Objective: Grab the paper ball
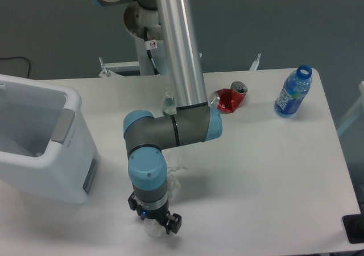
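Arm bent low over the near edge of the white table [273, 170], gripper [154, 226] at the lower centre of the frame.

The black two-finger gripper points down onto the small white wrinkly paper ball [152, 231], which shows only partly beneath it; how far the jaws stand apart cannot be told. Another white paper wad [177, 168] lies just behind the wrist. Upper right: a crushed red can [232, 96] and a blue plastic bottle [293, 92]. A white bin [42, 145] stands at the left.
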